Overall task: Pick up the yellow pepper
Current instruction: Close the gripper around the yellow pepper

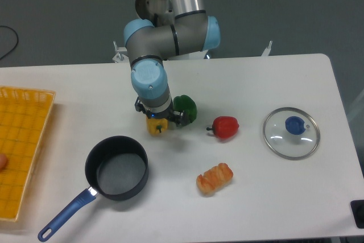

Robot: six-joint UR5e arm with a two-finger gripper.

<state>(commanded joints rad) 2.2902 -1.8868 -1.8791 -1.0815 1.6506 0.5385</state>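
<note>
Yellow pepper [154, 126] sits on the surface [256, 83] just beside the green pepper [187, 106], under the gripper [162, 122]; the fingers do not pinch it yet. Reaching isn't done yet; grasping and lifting remain.

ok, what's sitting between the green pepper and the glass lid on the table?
The red pepper lies between the green pepper and the glass lid, nearer the green one. The fixed camera view shows bare table on either side of it.

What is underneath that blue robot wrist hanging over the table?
The yellow pepper peeks out below the gripper, with the green pepper partly hidden beside it. The wrist covers the top part of the yellow pepper.
</note>
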